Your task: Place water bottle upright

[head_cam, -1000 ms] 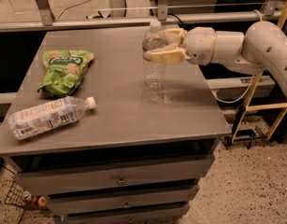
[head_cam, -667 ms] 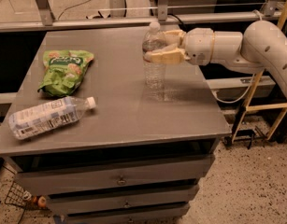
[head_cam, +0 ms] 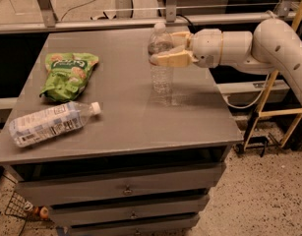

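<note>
Extended in from 3 o'clock, the gripper [head_cam: 163,48] is opening its jaws around the upright water bottle [head_cam: 162,77], toward 1 o'clock on the grey surface [head_cam: 140,124].

- Gray metal table [head_cam: 121,132], seen from the front; my gripper [head_cam: 161,47] hangs above its far right part.
- Green snack bag [head_cam: 67,75] lies flat on the tabletop's far left.
- Long clear bottle [head_cam: 49,124] with a large white printed label lies on its side near the front left edge, just in front of the bag, its white cap [head_cam: 96,107] pointing right.
- Drawers [head_cam: 126,188] sit stacked beneath the tabletop.
- Yellow frame [head_cam: 268,113] stands to the right, on speckled floor [head_cam: 258,200].
</note>
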`<control>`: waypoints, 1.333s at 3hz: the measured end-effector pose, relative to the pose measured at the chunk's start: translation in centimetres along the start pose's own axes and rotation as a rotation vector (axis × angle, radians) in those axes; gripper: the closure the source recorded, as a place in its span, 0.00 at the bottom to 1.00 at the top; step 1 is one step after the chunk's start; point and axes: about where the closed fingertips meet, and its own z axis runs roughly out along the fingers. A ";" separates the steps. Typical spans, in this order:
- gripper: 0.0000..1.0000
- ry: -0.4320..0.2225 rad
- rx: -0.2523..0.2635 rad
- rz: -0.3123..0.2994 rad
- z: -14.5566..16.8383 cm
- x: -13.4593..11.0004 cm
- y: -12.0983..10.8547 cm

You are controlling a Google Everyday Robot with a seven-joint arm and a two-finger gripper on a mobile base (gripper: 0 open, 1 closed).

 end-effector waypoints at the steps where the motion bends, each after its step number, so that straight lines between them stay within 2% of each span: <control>1: 0.61 -0.001 -0.005 0.000 0.3 -0.1 0.1; 2: 0.30 -0.003 -0.011 0.000 0.6 -0.1 0.2; 3: 0.06 -0.004 -0.015 -0.001 0.9 -0.2 0.3; 4: 0.00 0.005 0.000 -0.011 0.0 -0.3 -0.1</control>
